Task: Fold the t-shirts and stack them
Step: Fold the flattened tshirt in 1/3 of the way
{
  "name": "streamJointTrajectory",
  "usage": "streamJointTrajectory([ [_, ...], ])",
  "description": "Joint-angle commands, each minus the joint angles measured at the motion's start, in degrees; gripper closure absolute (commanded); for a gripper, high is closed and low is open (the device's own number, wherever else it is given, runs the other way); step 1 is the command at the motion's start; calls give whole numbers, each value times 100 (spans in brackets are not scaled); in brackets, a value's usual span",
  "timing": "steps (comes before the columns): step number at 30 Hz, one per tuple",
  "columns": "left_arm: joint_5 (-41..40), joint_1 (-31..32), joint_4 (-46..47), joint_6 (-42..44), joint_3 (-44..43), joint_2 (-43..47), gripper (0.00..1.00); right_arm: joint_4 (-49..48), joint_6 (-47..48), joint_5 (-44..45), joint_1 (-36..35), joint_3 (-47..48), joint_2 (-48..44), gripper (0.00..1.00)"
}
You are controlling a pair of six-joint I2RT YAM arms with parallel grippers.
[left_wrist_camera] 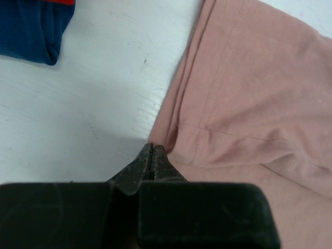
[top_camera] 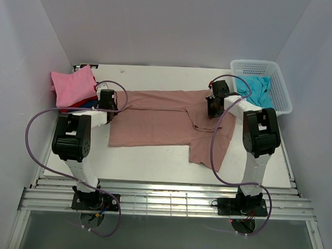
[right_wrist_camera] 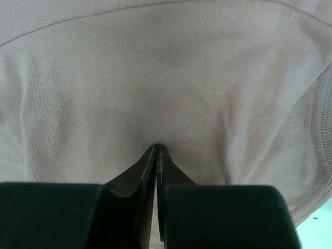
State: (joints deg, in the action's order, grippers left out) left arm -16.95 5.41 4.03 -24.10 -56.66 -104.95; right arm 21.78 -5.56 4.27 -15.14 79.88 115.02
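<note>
The left fingers [left_wrist_camera: 142, 168] are pressed together, with the hemmed edge of the rose-brown shirt [left_wrist_camera: 249, 104] nipped at their tips, right where the cloth meets the bare white worktop [left_wrist_camera: 104, 93]. The right fingers [right_wrist_camera: 148, 171] are likewise clamped tight on the same shirt. Its cloth puckers in toward their tips and fills nearly the whole right wrist view.

From above, the rose-brown shirt lies spread across the middle of the worktop between the two arms. Its far part is doubled into a long strip, and one sleeve reaches toward the near edge on the right. The left fingers hold its left end and the right fingers its far right part.

Beyond the left fingers lies a dark blue shirt [left_wrist_camera: 28, 28] with a red shirt [left_wrist_camera: 58, 1] on it. From above, a pink shirt [top_camera: 74, 86] tops that pile at the far left corner. A turquoise shirt [top_camera: 258, 90] sits in the white basket [top_camera: 256, 66] at the far right corner.
</note>
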Motion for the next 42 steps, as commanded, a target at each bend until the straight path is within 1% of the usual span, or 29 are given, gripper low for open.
streamJointTrajectory([
  [1, 349, 4, 404, -192, 182, 632, 100, 230, 29, 153, -25, 177, 169, 92],
  [3, 447, 13, 475, -253, 217, 860, 100, 248, 29, 170, -24, 177, 196, 92],
  [7, 798, 48, 914, -376, 314, 1133, 100, 256, 29, 170, -25, 195, 266, 92],
  [9, 1026, 57, 1020, -429, 331, 1134, 100, 265, 20, 162, -33, 186, 275, 92],
  [19, 1229, 65, 1091, -579, 235, 186, 100, 318, 29, 170, -24, 213, 293, 92],
  [24, 1124, 65, 1082, -473, 147, -219, 100, 353, 29, 223, -24, 213, 301, 92],
  [30, 869, 65, 802, -403, -29, -368, 100, 423, 29, 311, -25, 213, 319, 92],
  [36, 518, 30, 468, -429, -90, -237, 100, 476, 38, 346, -24, 248, 398, 92],
  [42, 350, -22, 282, -368, -178, -167, 100, 529, 38, 329, -24, 265, 468, 92],
])
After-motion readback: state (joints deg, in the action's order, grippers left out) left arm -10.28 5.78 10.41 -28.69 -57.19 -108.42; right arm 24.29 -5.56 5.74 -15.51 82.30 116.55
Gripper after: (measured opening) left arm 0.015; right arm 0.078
